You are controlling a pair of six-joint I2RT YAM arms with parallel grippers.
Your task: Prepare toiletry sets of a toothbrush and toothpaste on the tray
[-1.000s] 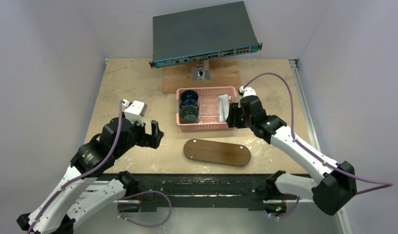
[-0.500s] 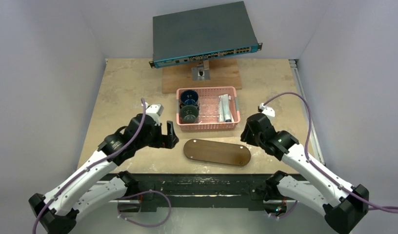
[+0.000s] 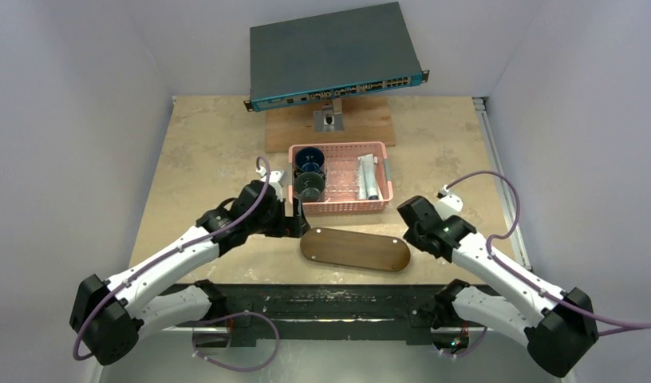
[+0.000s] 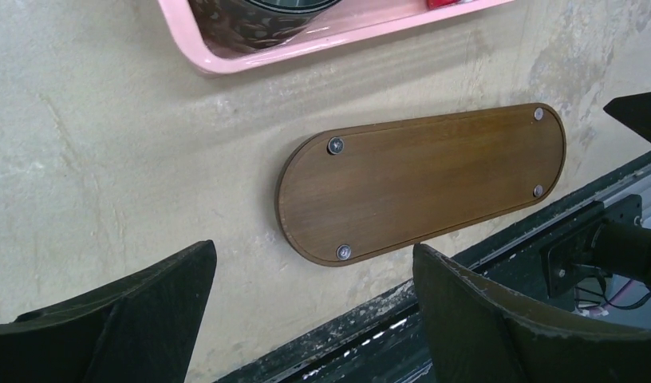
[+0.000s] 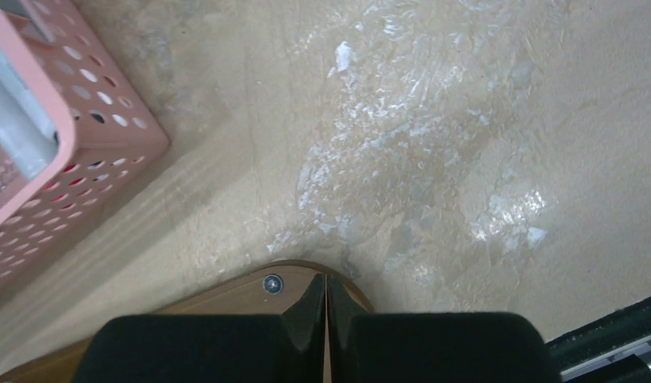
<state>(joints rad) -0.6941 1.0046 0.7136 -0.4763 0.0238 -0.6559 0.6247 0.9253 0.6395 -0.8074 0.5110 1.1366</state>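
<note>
Left fingers [image 4: 131, 319] gape wide above the tray [image 4: 426, 183] near frame centre; right fingers [image 5: 302, 315] press together over its right end.

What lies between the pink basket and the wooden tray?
Only bare tabletop. The left wrist view shows a clear strip between the basket and the tray, and the two do not touch.

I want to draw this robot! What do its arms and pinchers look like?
The left arm and right arm have smooth white tube-like shells with chunky black joints. A purple cable loops loosely along each one. The left gripper and right gripper each have two matte black, wedge-shaped fingers. No markings show.
</note>
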